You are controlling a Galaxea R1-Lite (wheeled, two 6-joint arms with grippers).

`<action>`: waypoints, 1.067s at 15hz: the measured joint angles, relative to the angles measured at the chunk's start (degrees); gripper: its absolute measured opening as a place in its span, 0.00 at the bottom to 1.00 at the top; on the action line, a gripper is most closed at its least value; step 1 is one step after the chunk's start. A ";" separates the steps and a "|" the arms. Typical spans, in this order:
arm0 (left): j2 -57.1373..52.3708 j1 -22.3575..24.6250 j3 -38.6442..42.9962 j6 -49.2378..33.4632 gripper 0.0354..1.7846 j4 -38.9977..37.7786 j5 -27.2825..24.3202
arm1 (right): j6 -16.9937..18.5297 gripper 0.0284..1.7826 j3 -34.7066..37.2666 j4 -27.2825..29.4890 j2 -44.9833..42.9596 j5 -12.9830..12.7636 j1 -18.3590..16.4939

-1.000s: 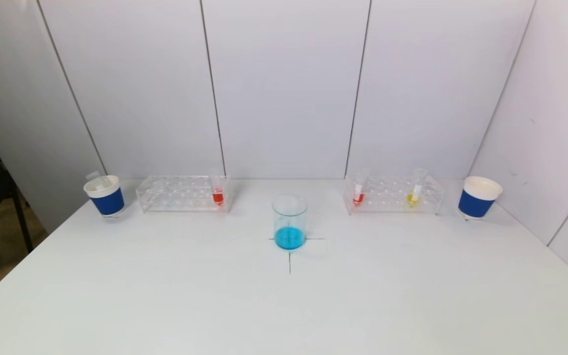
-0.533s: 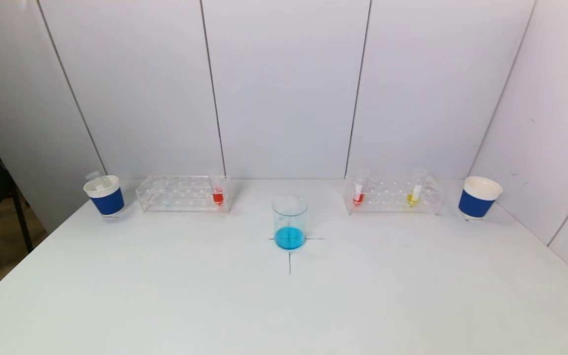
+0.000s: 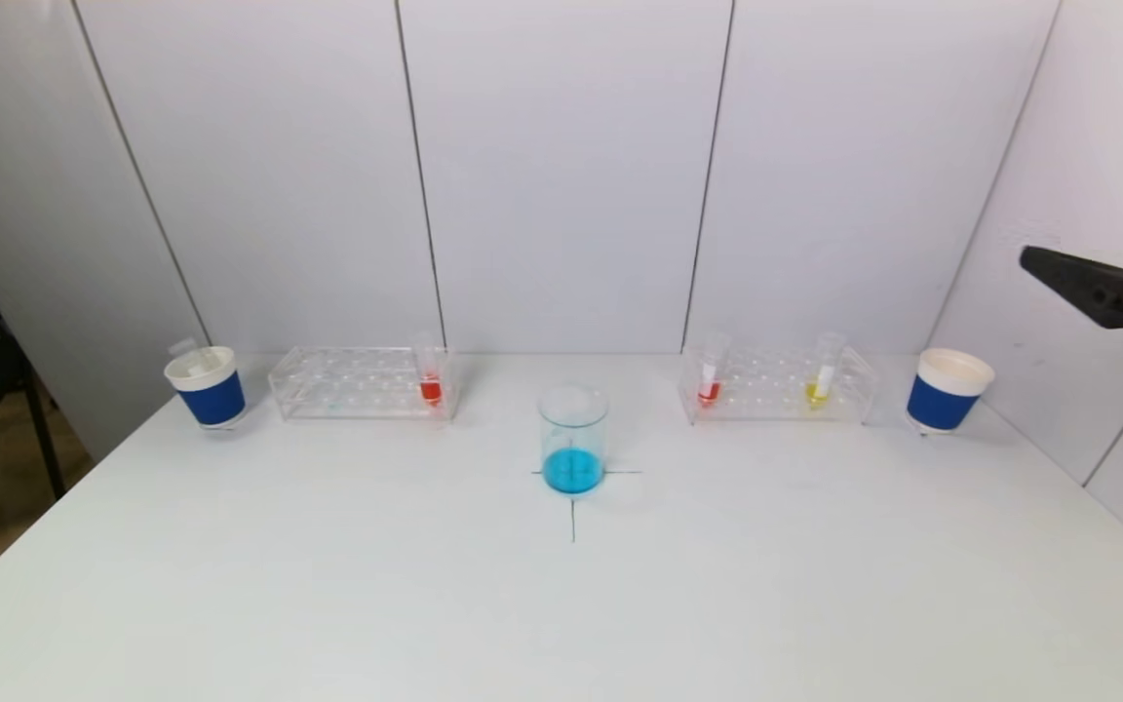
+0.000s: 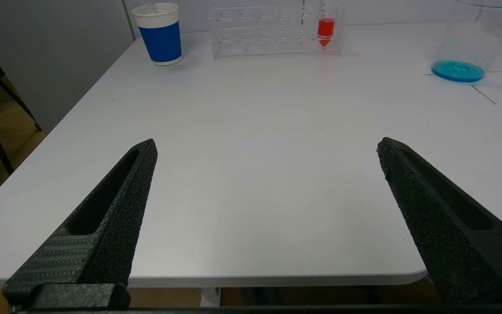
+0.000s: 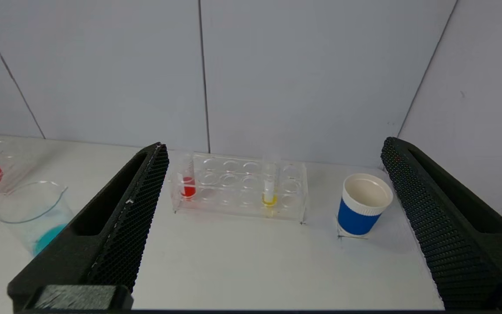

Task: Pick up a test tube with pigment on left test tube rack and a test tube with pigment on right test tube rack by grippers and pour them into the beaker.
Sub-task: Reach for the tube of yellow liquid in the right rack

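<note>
1. Head view: a white table (image 3: pixel 328 585) in front of pale wall panels. A glass beaker (image 3: pixel 572 439) stands at the centre on a drawn cross, with blue liquid in its bottom. Along the far edge, from left to right, sit a blue paper cup (image 3: pixel 206 387), the clear left rack (image 3: pixel 359 383) holding one red tube (image 3: pixel 431 380) at its right end, the clear right rack (image 3: pixel 778 383) holding a second red tube (image 3: pixel 709 382) at its left end and a yellow tube (image 3: pixel 819 383) further right, then another blue cup (image 3: pixel 948 390). The change: a second ago no arm showed here; now the right gripper (image 3: pixel 1098 283) has come into view at the far right edge, high above the table and to the right of the right cup. The reach for the right rack appears to be just beginning; no tube has been lifted.

2. Left wrist view: the left gripper (image 4: pixel 266 148) hangs low over the near left part of the table, jaws spread wide, holding nothing. The left rack's red tube (image 4: pixel 325 31) stands far ahead, well apart from it, with the beaker (image 4: pixel 469 43) off to the right.

3. Right wrist view: the right gripper (image 5: pixel 273 150) also has its jaws spread wide and empty. Between them, far ahead, stands the right rack (image 5: pixel 240 185) with its red tube (image 5: pixel 187 182) and yellow tube (image 5: pixel 269 187), both upright. The blue cup (image 5: pixel 363 204) sits to the right, the beaker (image 5: pixel 35 216) to the left.
</note>
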 joint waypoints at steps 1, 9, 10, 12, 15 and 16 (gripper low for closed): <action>0.00 0.00 0.00 0.00 0.99 0.00 0.02 | 0.07 1.00 0.88 -3.69 3.17 -0.59 0.52; 0.00 0.02 0.00 0.00 0.99 0.00 0.00 | 2.41 1.00 6.33 -30.89 27.12 -1.51 1.57; 0.00 0.00 0.00 0.01 0.99 0.00 0.00 | 2.44 1.00 6.50 -34.40 30.00 -1.60 1.57; 0.00 0.00 0.00 0.00 0.99 0.00 0.00 | 2.39 1.00 6.61 -40.09 34.57 -2.08 1.49; 0.00 0.02 0.00 0.01 0.99 0.00 0.00 | 2.44 1.00 6.14 -43.83 39.56 -2.41 1.46; 0.00 0.02 0.00 0.00 0.99 0.02 -0.02 | 2.49 1.00 6.06 -44.46 40.89 -2.50 1.44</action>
